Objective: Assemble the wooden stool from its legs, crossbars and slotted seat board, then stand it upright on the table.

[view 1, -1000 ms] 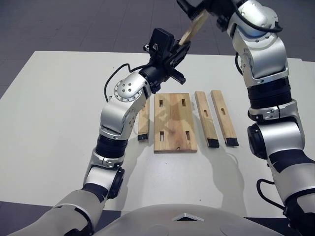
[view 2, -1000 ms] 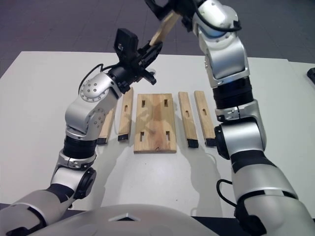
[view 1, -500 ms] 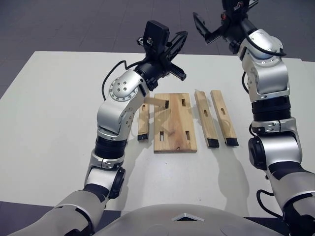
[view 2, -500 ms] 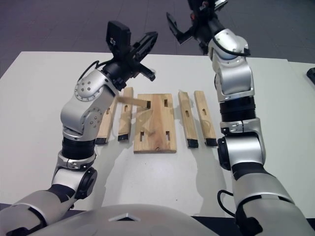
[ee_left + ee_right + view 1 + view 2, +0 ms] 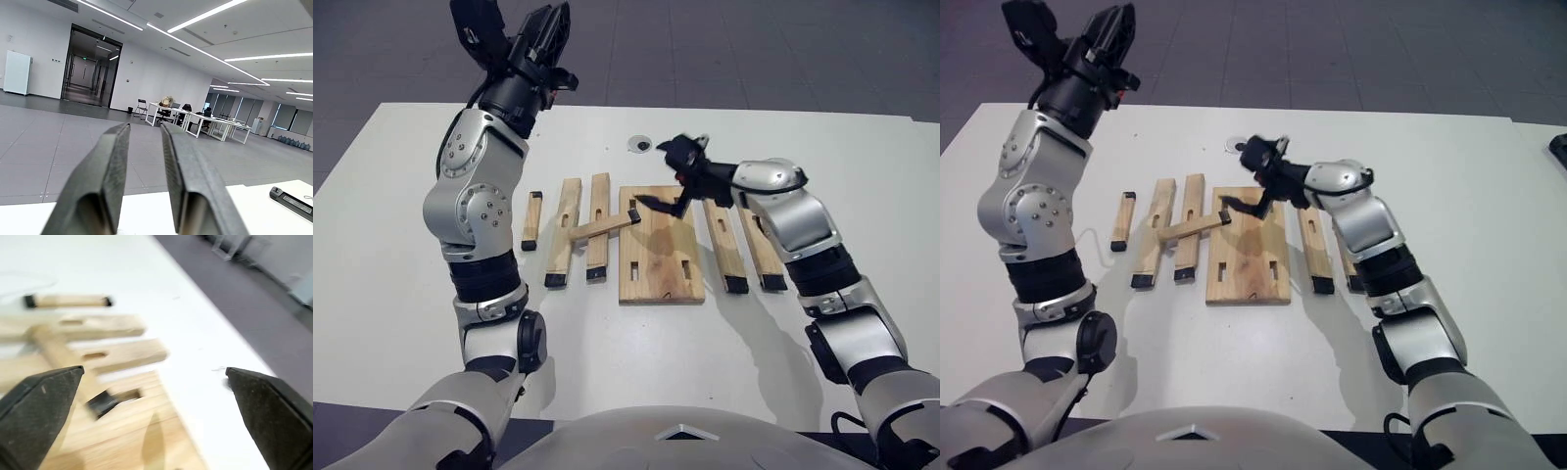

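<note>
Nearest me on the desk (image 5: pixel 401 294), the slotted seat board (image 5: pixel 662 257) is lying flat with the right-hand legs (image 5: pixel 722 240) just beside it. The left-hand legs (image 5: pixel 597 259) are lying on its other side, the long crossbar (image 5: pixel 599 229) is slanting across them with its dark end resting on the board's left edge, and the short crossbar (image 5: pixel 530 219) is sitting further left. Over the board's far left part I am holding the right tool (image 5: pixel 662 204) spread wide and gripping nothing. Farther off, the left tool (image 5: pixel 548 34) is hanging high at the far left, its fingers (image 5: pixel 110 186) a narrow gap apart and empty.

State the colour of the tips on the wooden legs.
Black tips on pale wooden legs; clearest in the left eye view.
</note>
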You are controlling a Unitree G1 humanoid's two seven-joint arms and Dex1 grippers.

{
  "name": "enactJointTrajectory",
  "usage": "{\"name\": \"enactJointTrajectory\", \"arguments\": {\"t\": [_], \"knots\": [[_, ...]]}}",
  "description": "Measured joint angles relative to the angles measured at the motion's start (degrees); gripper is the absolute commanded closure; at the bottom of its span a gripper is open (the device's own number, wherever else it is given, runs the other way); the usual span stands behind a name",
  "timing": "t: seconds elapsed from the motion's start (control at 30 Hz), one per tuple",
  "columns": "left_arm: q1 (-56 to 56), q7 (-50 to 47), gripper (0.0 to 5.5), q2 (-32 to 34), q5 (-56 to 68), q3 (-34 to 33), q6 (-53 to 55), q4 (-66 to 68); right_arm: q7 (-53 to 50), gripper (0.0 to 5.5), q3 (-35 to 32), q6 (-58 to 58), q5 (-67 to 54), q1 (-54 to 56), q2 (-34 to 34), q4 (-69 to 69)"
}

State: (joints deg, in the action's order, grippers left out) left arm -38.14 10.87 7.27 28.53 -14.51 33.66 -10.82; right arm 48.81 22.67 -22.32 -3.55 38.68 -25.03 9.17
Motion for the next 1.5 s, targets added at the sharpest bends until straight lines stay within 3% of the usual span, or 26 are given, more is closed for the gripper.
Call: {"name": "enactJointTrajectory", "arguments": {"t": [0.3,0.77,1.03,1.5], "knots": [[1.83,-1.58,2.23,-3.71,0.35,4.10,-0.54,-1.84,17.47,0.10,5.05,3.59,1.95,3.75,-0.59,14.21],[4.46,-3.21,0.15,-6.70,0.78,7.15,-1.10,-3.85,23.08,0.10,1.76,11.47,3.65,13.55,3.86,36.49],[5.53,-3.28,0.11,-6.45,0.86,7.45,-1.67,-3.86,20.65,0.10,-0.48,15.80,4.54,14.68,7.93,40.07],[6.43,-3.51,0.10,-6.04,0.76,7.58,-1.91,-3.83,18.79,2.24,-1.35,19.42,7.27,15.20,11.42,46.64]]}}
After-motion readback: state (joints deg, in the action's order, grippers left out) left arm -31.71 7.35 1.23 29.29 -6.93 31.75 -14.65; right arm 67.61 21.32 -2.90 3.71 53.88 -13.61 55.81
